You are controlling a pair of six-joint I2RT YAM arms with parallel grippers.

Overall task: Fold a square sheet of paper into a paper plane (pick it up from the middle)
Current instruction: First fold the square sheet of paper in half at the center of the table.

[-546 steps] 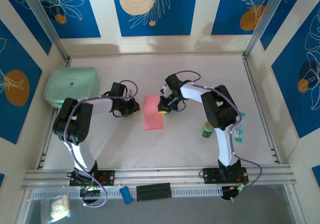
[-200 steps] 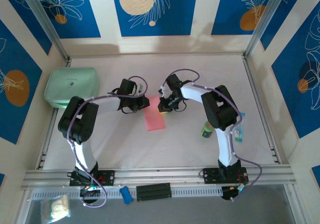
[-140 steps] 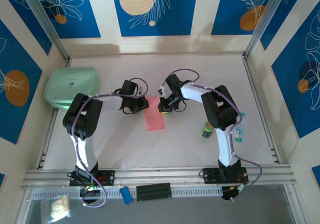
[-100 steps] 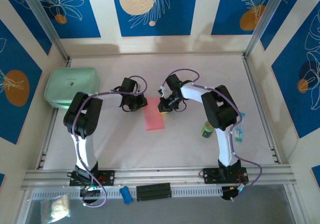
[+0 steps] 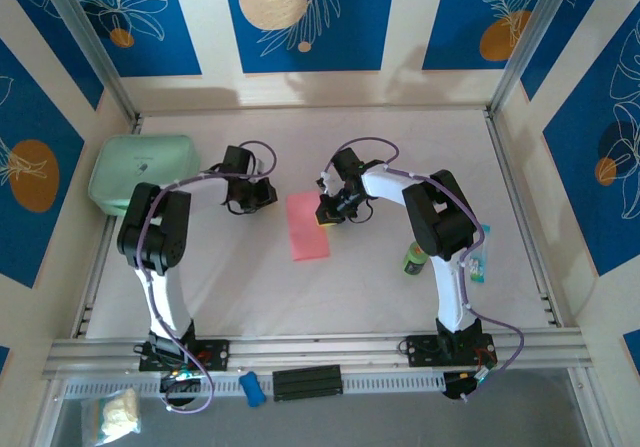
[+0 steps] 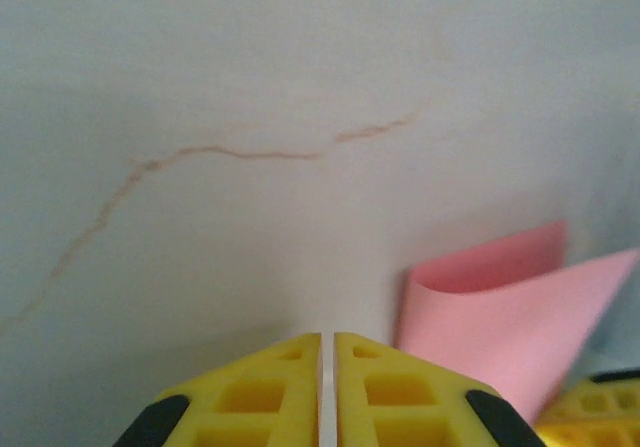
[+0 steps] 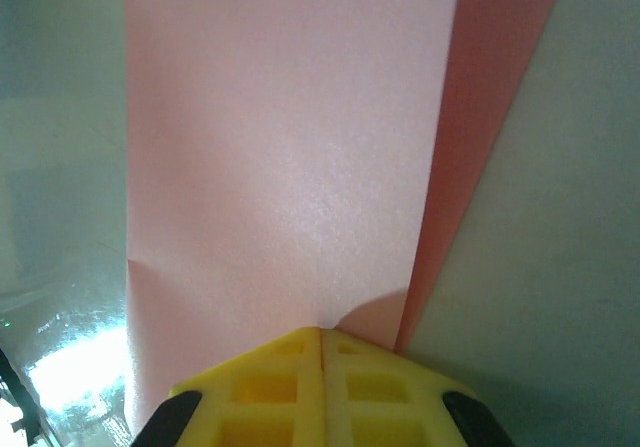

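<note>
Robot test cell, lab-like: aluminium frame rail point(image 5: 320, 347), blue leaf-print wall panels point(image 5: 310, 17), white tabletop point(image 5: 300, 297).

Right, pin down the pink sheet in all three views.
Top external: the square sheet of paper lies mid-table.
Left wrist: the sheet curls up at bottom right.
Right wrist: the sheet spans the centre, above the fingertips.
Shared landmark: the right gripper, yellow-fingered, at the sheet's edge.

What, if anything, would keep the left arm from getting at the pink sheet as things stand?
Probably nothing, so yes: the left gripper sits slightly open just left of the square sheet of paper with bare table between them. The right gripper, shut, rests at the sheet's opposite edge.
</note>
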